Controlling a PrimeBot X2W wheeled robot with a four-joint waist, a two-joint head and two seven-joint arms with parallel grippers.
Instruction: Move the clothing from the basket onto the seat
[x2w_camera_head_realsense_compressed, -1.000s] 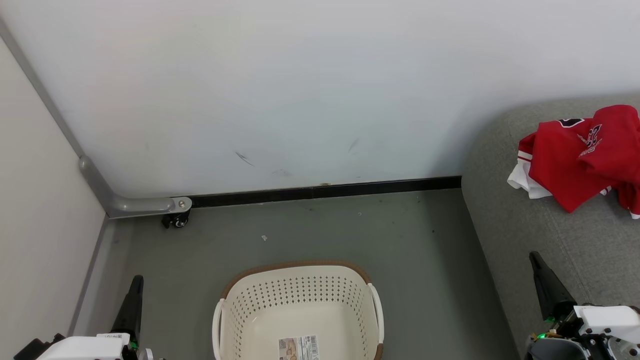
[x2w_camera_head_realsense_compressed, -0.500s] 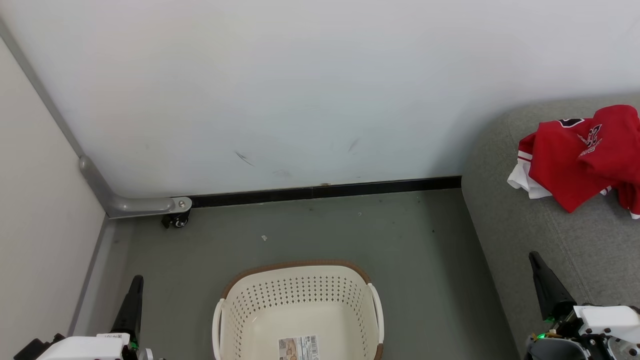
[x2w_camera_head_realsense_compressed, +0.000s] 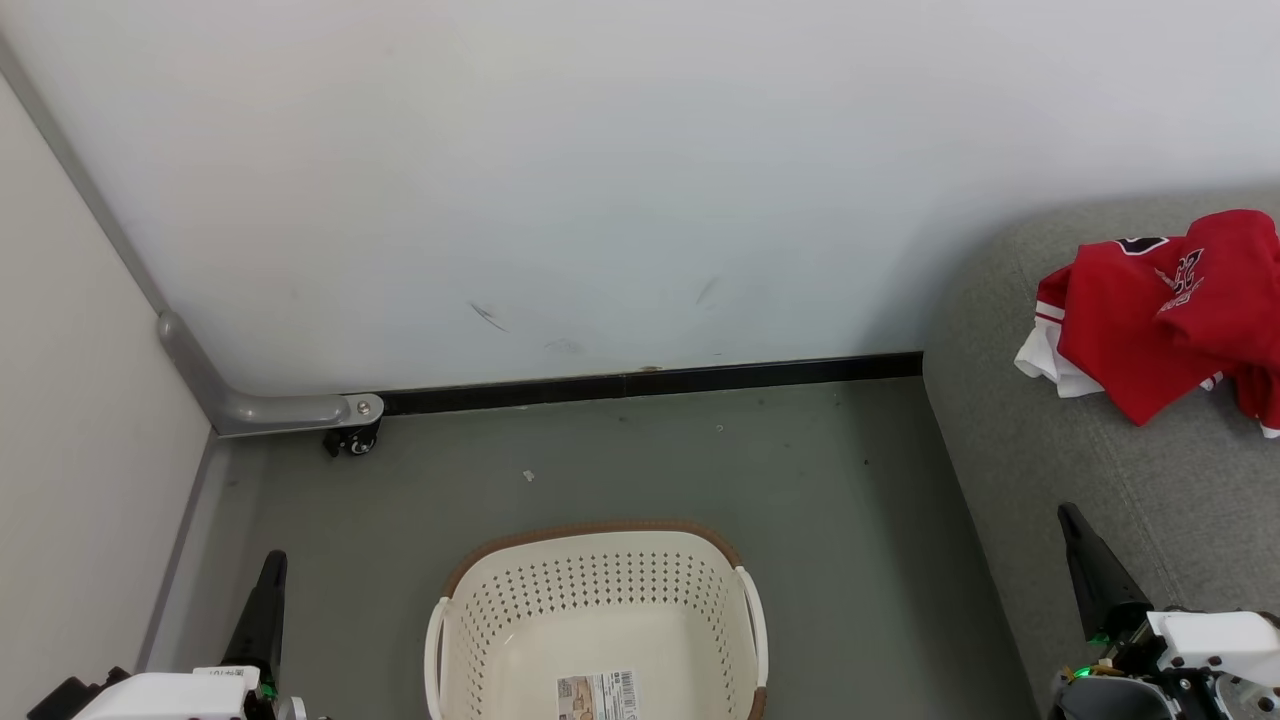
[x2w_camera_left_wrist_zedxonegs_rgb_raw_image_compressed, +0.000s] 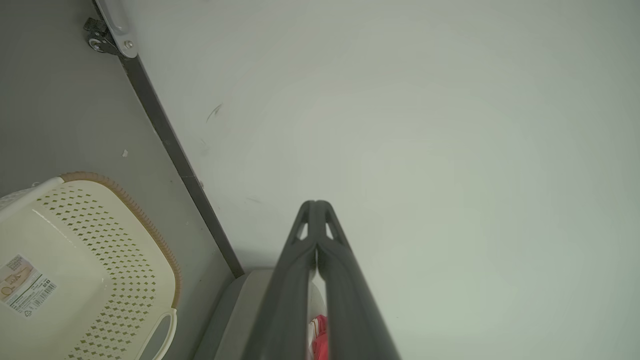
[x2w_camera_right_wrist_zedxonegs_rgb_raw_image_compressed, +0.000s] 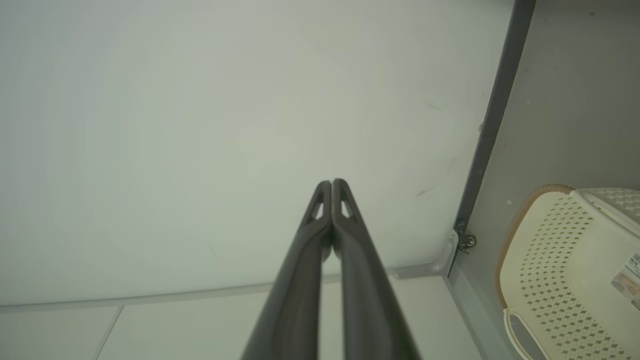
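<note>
Twice noted clenched jaws: left jaws and right jaws alike, tips pressed together, grasping nothing. Saw the clothing (x2w_camera_head_realsense_compressed: 1140, 330) heaped on the seat (x2w_camera_head_realsense_compressed: 1040, 480), ahead and right of the right jaws, well apart from them. Found the basket (x2w_camera_head_realsense_compressed: 600, 590) on the floor (x2w_camera_head_realsense_compressed: 700, 450) between both jaws, barcode label (x2w_camera_head_realsense_compressed: 598, 695) inside.
</note>
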